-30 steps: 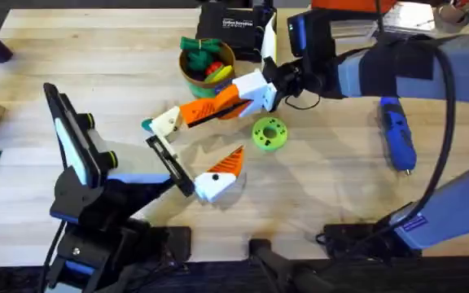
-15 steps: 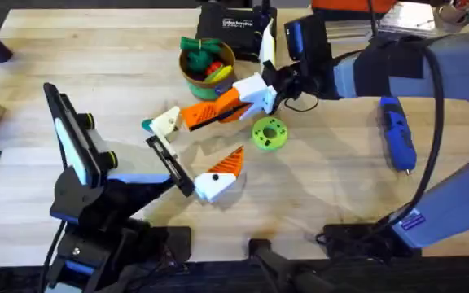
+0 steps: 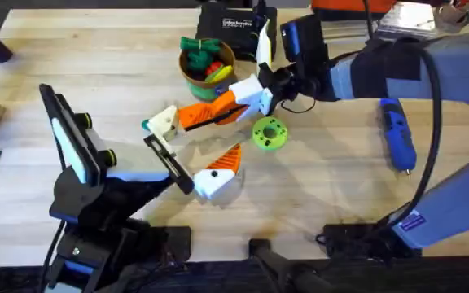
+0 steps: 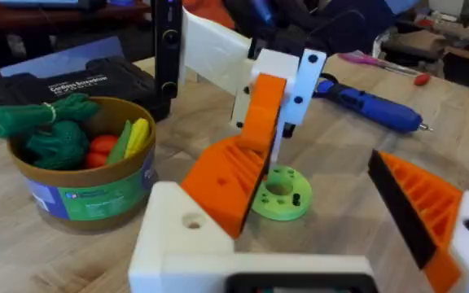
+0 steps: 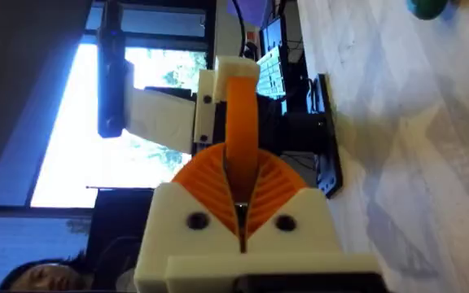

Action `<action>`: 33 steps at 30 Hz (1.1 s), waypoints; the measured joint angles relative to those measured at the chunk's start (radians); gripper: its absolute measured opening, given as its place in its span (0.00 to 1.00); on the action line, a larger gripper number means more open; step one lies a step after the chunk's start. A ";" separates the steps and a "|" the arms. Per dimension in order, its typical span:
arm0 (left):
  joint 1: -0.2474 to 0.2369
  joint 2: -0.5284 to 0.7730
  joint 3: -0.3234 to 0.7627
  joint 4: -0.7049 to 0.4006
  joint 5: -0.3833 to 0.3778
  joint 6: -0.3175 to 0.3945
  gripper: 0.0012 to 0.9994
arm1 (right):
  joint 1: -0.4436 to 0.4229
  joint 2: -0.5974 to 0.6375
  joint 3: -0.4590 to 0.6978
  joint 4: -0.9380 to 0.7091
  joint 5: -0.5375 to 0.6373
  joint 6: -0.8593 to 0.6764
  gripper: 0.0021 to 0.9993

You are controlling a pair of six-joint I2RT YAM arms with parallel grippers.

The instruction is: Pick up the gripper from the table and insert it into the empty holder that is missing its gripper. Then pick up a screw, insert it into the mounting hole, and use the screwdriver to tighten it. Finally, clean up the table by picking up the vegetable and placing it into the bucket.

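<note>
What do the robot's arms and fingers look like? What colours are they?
The right arm is wrapped in a blue-grey sleeve, with black cables looping along it and a black wrist. Its gripper is white plastic with orange ribbed wedge fingers. The left arm is black with white panels and small yellow-green dots. Its gripper has two white-and-orange fingers beside a thin black bar.

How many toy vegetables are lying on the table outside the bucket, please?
1: a small teal-green oval toy piece lies on the wooden table, nearer and left of the tan-orange round bucket. More may be hidden beneath the arms.
</note>
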 joint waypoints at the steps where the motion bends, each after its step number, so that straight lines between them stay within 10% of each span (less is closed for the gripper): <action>1: 0.000 0.000 0.000 0.000 0.000 0.000 0.99 | 0.000 0.000 0.000 0.000 -0.001 0.000 0.01; 33: 0.000 0.000 0.000 0.000 -0.004 0.001 0.99 | 0.005 0.000 0.009 0.001 -0.012 0.000 0.01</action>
